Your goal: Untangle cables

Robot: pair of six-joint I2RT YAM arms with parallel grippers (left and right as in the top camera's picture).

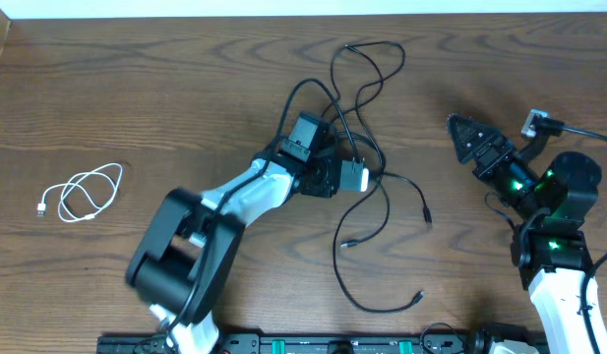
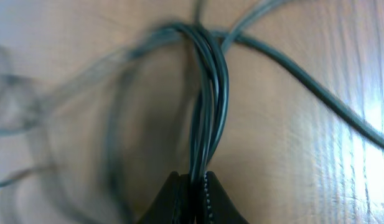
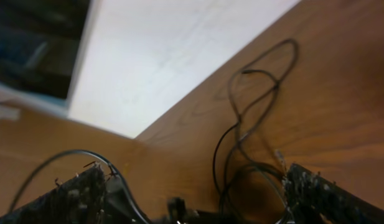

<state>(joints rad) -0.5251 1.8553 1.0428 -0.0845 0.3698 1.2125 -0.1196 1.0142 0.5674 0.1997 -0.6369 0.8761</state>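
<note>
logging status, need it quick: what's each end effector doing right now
left end effector: closed on a bunch of black cables
right end effector: open, holding nothing

Overhead: I look straight down on the whole brown wooden table (image 1: 136, 118). Left wrist: I sit very close above the tangled thin black cables (image 2: 210, 93). Right wrist: I look low and obliquely across the table toward that same tangle, from farther off.

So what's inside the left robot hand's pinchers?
A bunch of black cables, squeezed in the shut left gripper. The pinched bit is hidden between the fingers, so the strand count is unclear.
</note>
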